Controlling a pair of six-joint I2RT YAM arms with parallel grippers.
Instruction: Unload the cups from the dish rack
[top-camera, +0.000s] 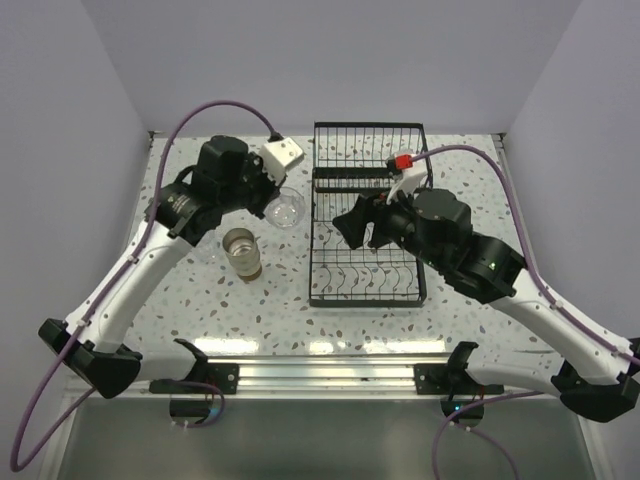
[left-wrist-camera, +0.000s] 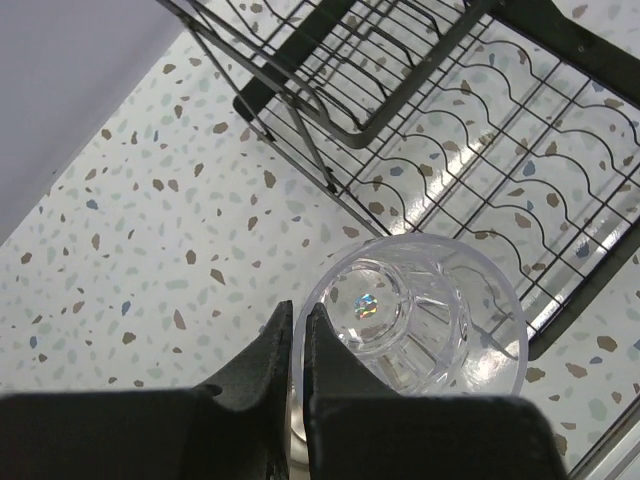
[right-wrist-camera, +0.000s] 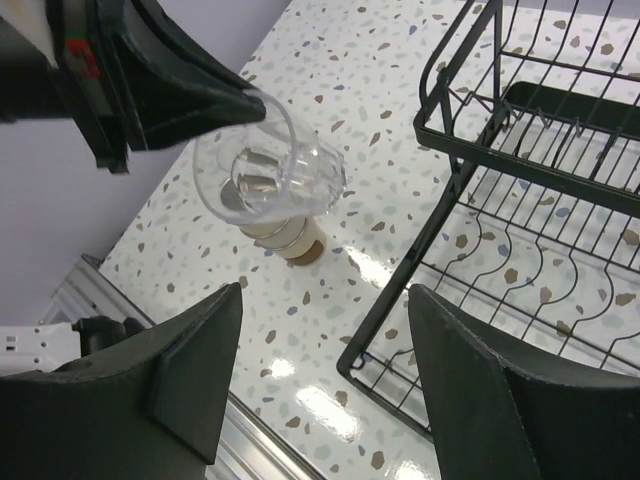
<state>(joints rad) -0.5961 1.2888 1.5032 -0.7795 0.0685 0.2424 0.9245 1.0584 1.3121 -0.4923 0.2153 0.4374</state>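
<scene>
1. Left end effector (left-wrist-camera: 298, 315): the fingers were together, pinching the rim of a clear cup (left-wrist-camera: 425, 325). The cup hung tilted above the table (top-camera: 200, 310), mouth toward the end effector, touching nothing else.
2. Clear cup: transparent and empty, with a thick base and a faceted lower wall. It was just off the left side of the dish rack (top-camera: 367, 215), roughly midway between the table's far and near edges.
3. Brown cup (top-camera: 241, 252): it stood upright on the table just beside the held cup, toward the near edge. It had a shiny grey inside and pale tan banding. Whether it was one cup or a stack could not be told.
4. Right end effector (right-wrist-camera: 326, 295): the fingers were wide apart, gripping nothing, over the middle of the rack.
5. Dish rack: black wire, near the table's centre and reaching toward the far edge. No cup showed in its visible parts.
6. Step judged: carrying the clear cup to its resting place. The next move calls for righting it, lowering it clear of the brown cup, then releasing.
</scene>
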